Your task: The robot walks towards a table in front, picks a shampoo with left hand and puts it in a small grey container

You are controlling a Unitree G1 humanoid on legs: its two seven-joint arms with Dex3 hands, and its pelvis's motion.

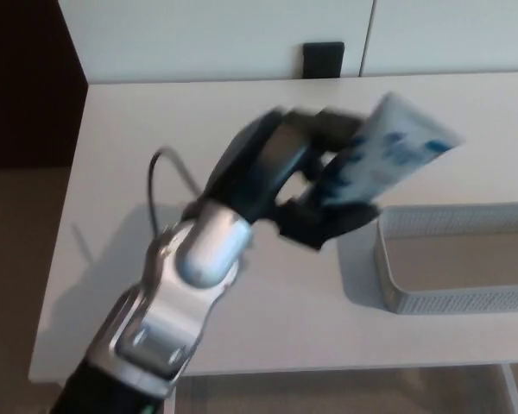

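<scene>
The left hand [302, 172] is gripping the shampoo tube [399, 153] in closed fingers, the tube sticking out toward two o'clock, clear of the white table [147, 129]. The pick looks done. The grey mesh container [449, 299], at four o'clock, is showing nothing inside, so the drop remains.

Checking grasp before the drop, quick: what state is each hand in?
Left hand: shut on the shampoo tube.
Right hand: not in view.

The robot's left hand [306, 172] grips a blurred white and blue shampoo tube [397, 151], tilted above a white counter [121, 172], just left of a grey mesh container [449, 297].
</scene>
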